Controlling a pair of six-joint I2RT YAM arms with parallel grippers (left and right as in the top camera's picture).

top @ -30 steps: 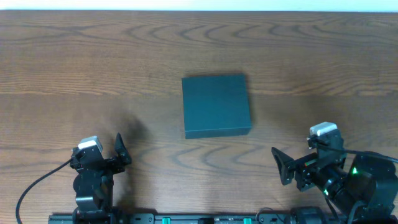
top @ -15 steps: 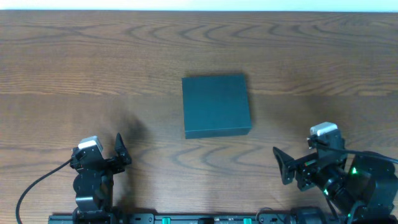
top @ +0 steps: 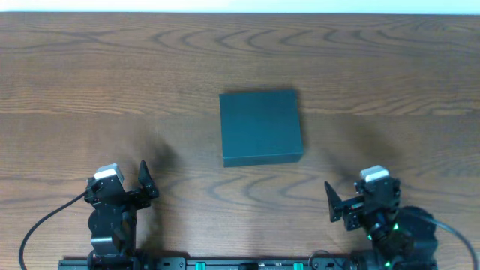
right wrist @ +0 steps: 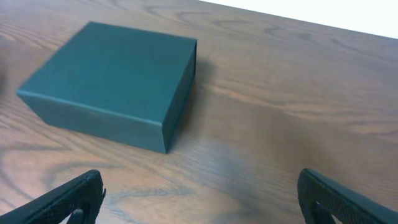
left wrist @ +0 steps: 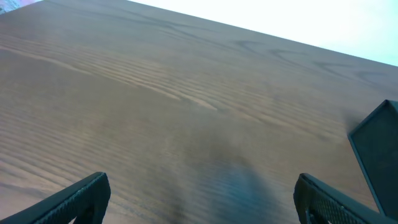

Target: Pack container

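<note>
The container [top: 260, 127] is a dark teal, shallow square box lying shut in the middle of the wooden table. My right wrist view has it at the upper left [right wrist: 112, 81], ahead and left of the open right gripper [right wrist: 202, 183]. Only one corner of the container [left wrist: 379, 146] enters the left wrist view, at the right edge. My left gripper [left wrist: 202, 186] is open over bare wood. In the overhead view the left gripper [top: 126, 184] sits near the front left and the right gripper [top: 351, 199] near the front right, both well short of the box.
The wooden table [top: 112, 75] stretches to a pale far edge at the top. A dark rail [top: 225, 264] runs along the near edge between the two arm bases. A black cable [top: 45, 225] loops from the left arm.
The right arm has moved down toward the table. The left arm and the container have not moved.
</note>
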